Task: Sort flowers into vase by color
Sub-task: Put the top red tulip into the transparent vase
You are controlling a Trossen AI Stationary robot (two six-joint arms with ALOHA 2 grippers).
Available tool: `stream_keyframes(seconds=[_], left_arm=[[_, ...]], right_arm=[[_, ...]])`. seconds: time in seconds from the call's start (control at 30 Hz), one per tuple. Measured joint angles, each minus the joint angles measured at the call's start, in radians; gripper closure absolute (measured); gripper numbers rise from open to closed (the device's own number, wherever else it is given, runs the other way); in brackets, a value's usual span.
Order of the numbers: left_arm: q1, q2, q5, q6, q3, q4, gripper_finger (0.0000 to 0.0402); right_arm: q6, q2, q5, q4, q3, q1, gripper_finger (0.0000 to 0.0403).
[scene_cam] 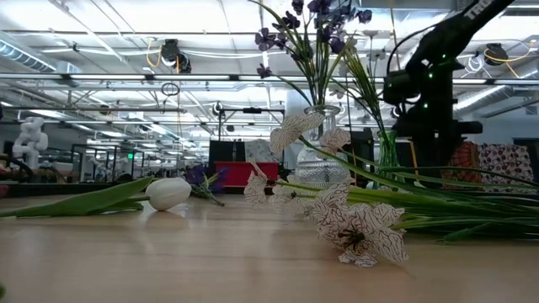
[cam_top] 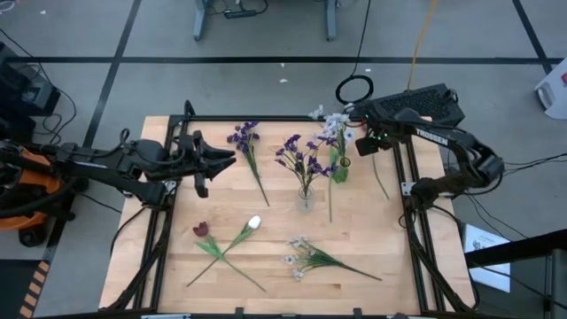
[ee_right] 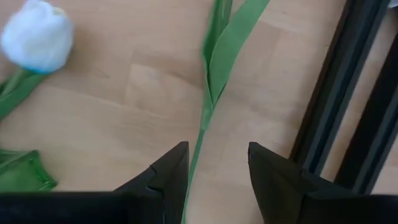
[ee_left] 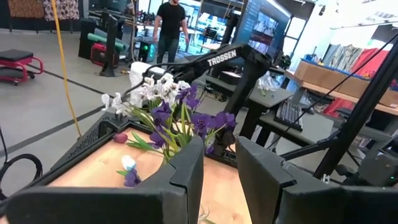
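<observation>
A clear glass vase stands mid-table with purple sprigs in it. Beside it a green vase holds pale white-blue blossoms. A purple sprig, a dark red tulip, a white tulip and a white-blue sprig lie flat on the wood. My right gripper is open, low over a green stem that lies on the table near the right edge; its fingers stand on either side of the stem. A white bud lies close by. My left gripper is open at the left.
Black frame rails border the table, and one runs right beside my right gripper. The low view shows the white-blue sprig close up and the white tulip bud. A person stands far behind the table.
</observation>
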State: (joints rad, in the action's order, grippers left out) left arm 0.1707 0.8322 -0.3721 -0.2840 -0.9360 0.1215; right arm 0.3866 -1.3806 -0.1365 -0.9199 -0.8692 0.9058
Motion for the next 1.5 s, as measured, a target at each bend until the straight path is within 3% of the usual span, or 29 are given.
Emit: stream_keyframes(seconds=[0.4,0.53,0.9,1.27,1.5], left_arm=[[0.0,0.017,0.0,-0.039,0.0,-0.001,0.0302],[0.0,0.017,0.0,-0.05,0.0,-0.001,0.0302],[0.008,0.017,0.0,-0.052,0.0,-0.008,0.0302],[0.009,0.017,0.0,-0.076,0.0,-0.008,0.0302],[0.009,0.017,0.0,-0.076,0.0,-0.008,0.0302]], right_arm=[[-0.01,-0.12,0.103,0.117,0.071,0.047,0.0248],[-0.001,-0.117,0.057,0.152,0.089,0.022,0.0256],[0.035,-0.115,0.064,0.143,0.092,0.021,0.0397],[0.08,-0.115,0.064,0.094,0.092,0.01,0.0385],[0.104,-0.114,0.064,0.106,0.097,0.008,0.0339]])
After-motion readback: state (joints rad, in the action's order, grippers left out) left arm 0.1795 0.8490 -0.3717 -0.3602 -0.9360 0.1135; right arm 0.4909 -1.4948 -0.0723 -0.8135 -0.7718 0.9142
